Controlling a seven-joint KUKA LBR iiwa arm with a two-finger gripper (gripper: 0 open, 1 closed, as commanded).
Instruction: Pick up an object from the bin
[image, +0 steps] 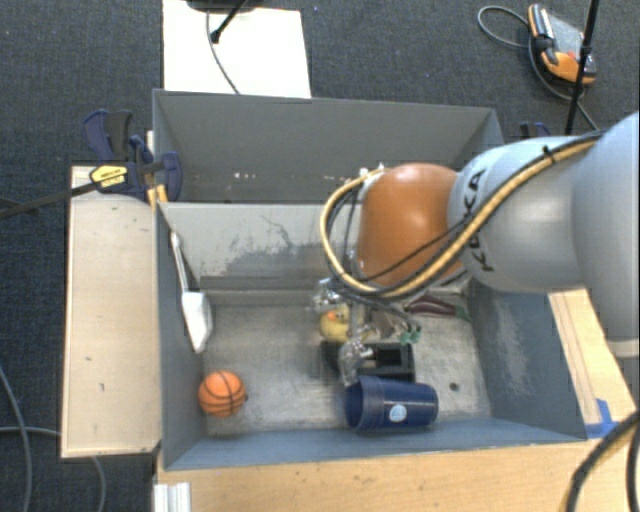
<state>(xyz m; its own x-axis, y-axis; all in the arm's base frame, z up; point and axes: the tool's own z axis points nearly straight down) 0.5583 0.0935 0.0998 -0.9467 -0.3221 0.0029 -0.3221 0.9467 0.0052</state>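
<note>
Two small things lie right at the gripper, which hangs low over the middle of the bin's floor. One is a small rounded yellow object just to its upper left. The other is a black block just to its right. The gripper's metal end sits close to the floor between them. Whether it has hold of either cannot be told, and whether the claw stands wide or narrow cannot be made out, since the wrist above covers much of it.

Just below the black block, near the front wall, a dark blue cup lies on its side, with a pale round mark on its flank. It is close to the gripper, though whether they touch is unclear. Behind and to the right, half hidden under the arm, are some reddish and green pieces, too covered to name.

Well apart from these, in the front left corner, rests an orange ball with dark lines like a basketball's. Above it a white utensil runs along the left wall, with its thin handle toward the back and its broad end toward the ball.

Over the gripper bulges the orange cover of the wrist, looped by cables. From there the grey arm runs off to the right, across the grey metal bin.
</note>
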